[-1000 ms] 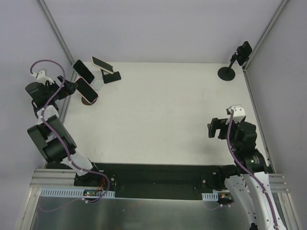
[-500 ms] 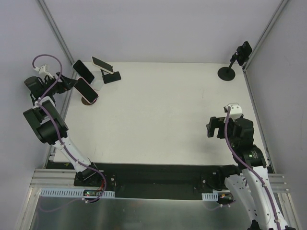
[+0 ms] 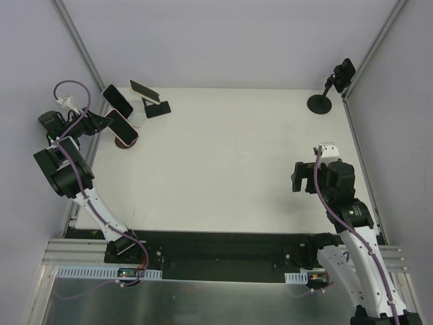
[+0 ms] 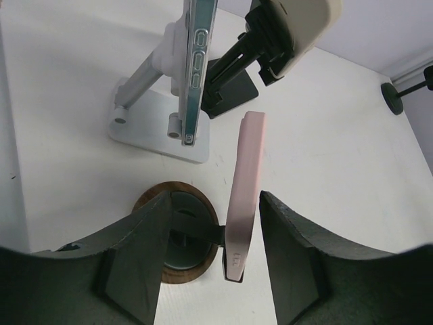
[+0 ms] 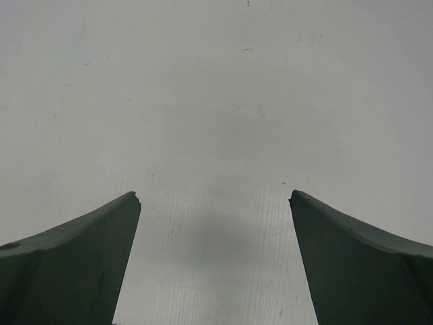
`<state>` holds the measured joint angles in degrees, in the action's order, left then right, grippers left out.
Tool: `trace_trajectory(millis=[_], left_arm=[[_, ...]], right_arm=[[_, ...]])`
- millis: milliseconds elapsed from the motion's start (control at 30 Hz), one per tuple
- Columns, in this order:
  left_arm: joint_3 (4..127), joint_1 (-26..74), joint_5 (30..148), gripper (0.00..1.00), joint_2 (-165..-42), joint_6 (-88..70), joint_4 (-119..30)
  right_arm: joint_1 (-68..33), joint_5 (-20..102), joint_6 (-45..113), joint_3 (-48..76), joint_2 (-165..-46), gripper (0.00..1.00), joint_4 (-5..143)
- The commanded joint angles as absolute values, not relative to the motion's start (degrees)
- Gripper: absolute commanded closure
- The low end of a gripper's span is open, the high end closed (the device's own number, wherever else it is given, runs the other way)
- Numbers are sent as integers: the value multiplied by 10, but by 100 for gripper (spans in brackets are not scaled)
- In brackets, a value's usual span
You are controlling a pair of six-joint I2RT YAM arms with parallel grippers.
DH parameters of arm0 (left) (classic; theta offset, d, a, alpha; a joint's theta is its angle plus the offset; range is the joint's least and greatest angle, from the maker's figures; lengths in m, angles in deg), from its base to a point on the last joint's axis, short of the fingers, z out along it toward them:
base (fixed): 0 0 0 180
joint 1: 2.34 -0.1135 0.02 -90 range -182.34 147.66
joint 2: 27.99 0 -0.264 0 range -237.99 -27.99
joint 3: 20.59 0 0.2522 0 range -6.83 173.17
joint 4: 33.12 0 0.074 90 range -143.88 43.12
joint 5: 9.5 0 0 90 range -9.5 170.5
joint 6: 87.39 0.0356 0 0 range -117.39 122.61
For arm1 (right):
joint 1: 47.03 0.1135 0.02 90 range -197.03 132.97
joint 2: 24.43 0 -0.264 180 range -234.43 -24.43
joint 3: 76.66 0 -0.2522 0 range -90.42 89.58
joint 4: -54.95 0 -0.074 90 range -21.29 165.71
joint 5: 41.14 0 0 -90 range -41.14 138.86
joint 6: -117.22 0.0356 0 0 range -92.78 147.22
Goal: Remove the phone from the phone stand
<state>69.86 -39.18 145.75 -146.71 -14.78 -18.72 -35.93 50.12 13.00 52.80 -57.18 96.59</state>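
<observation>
A pink-cased phone [image 4: 245,183] stands edge-on in a cradle on a round wooden-rimmed phone stand [image 4: 184,203]. From above, the same phone [image 3: 122,126] is at the table's far left. My left gripper [image 4: 215,203] straddles the phone's lower end. The right finger sits close beside it and the left finger is over the stand's base, with a gap showing on both sides. At the left edge, my left gripper [image 3: 101,122] reaches the phone from the wall side. My right gripper [image 5: 213,196] hangs open over bare table at the right [image 3: 301,179].
Just behind the pink phone stand a white stand [image 4: 159,125] holding a silver-edged phone [image 4: 196,68] and a black stand [image 4: 233,74] holding a beige-cased phone [image 4: 298,24]. A black round-based mount [image 3: 319,103] is at the far right corner. The left wall runs close by my left arm.
My left gripper's fingers have narrowed around the pink phone, and the left arm has shifted slightly toward it. The right arm has barely moved.
</observation>
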Motion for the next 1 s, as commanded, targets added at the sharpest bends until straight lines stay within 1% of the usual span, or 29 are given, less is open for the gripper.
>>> trace_trajectory(millis=[0,200,333,433,467,533,567,700,867,967], left_arm=[[707,-390,1498,50,-1456,-148,-159],[714,-377,1494,57,-1464,-158,-152],[717,-370,1492,63,-1467,-161,-147],[717,-370,1492,72,-1467,-169,-138],[715,-370,1491,78,-1465,-172,-135],[711,-370,1491,82,-1460,-178,-126],[709,-370,1491,87,-1454,-180,-123],[691,-370,1492,100,-1435,-182,-107],[679,-370,1498,100,-1416,-208,-72],[670,-371,1500,100,-1406,-241,-26]], right_arm=[[-356,504,134,504,-584,4,948],[-356,499,143,509,-586,4,946],[-356,495,150,515,-575,4,947],[-356,496,153,519,-567,4,948],[-355,496,153,520,-563,4,949],[-356,497,154,521,-560,4,952],[-356,497,155,521,-556,4,953],[-356,497,157,527,-543,4,954],[-356,495,157,537,-526,4,954],[-356,495,154,538,-518,4,958]])
